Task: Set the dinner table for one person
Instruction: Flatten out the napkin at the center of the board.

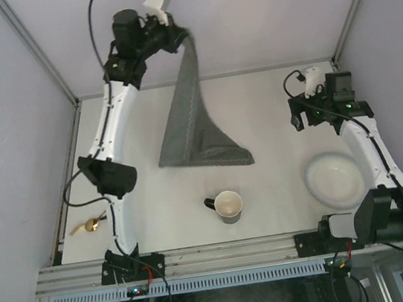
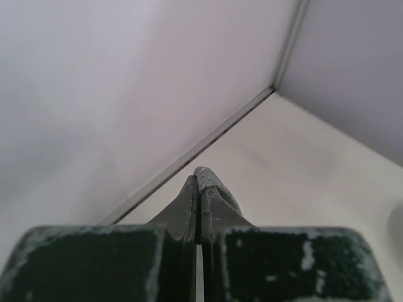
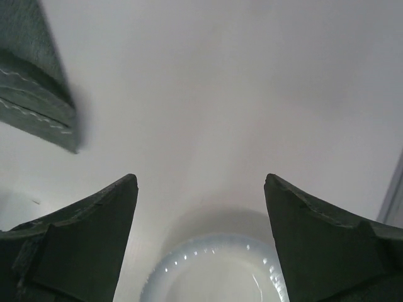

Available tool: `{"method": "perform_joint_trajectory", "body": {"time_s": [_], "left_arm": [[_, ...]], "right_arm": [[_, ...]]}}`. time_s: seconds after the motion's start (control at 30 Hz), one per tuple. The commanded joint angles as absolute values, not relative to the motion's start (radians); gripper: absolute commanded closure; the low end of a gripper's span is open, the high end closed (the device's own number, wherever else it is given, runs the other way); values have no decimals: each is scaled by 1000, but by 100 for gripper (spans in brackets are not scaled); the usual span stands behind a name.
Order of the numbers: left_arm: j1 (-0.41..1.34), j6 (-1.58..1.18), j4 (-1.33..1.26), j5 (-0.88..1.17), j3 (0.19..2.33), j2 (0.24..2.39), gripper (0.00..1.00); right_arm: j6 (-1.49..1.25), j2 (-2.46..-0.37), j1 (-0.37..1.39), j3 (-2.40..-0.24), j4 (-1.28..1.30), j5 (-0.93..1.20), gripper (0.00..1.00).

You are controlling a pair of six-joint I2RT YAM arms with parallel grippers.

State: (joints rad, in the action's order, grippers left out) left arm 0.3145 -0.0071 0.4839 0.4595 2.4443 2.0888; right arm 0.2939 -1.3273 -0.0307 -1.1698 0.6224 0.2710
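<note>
The left pincer (image 2: 198, 195) is clamping a corner of the grey cloth (image 2: 217, 189) at the overhead view's upper left, its lower edge resting on the tabletop (image 1: 264, 112) filling mid-frame. The right pincer (image 3: 200, 233) is hovering, fingers apart, near a white bowl (image 3: 214, 270) at lower right.

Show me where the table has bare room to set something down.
Widest bare patch: far-centre table, between the mat hanging from the left hand and the open right hand. A smaller gap lies between mug and plate. Crowded: the near left corner, where the spoon lies beside the left arm.
</note>
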Motion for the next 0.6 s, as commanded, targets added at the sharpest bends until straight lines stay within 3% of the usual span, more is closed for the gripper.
{"method": "perform_joint_trajectory", "body": {"time_s": [0.0, 0.1, 0.23, 0.37, 0.57], "left_arm": [[437, -39, 439, 408, 2677, 2170, 100], [518, -7, 282, 361, 2471, 2068, 100], [524, -119, 281, 421, 2470, 2041, 100], [492, -186, 305, 495, 2383, 1948, 100], [318, -248, 279, 543, 2078, 1732, 100]], "right_arm": [[306, -1173, -129, -1109, 629, 316, 18], [321, -1107, -177, -1063, 649, 321, 18], [322, -1068, -195, -1043, 655, 337, 17], [298, -1082, -174, -1051, 629, 349, 17], [268, -1153, -42, -1097, 606, 292, 17]]}}
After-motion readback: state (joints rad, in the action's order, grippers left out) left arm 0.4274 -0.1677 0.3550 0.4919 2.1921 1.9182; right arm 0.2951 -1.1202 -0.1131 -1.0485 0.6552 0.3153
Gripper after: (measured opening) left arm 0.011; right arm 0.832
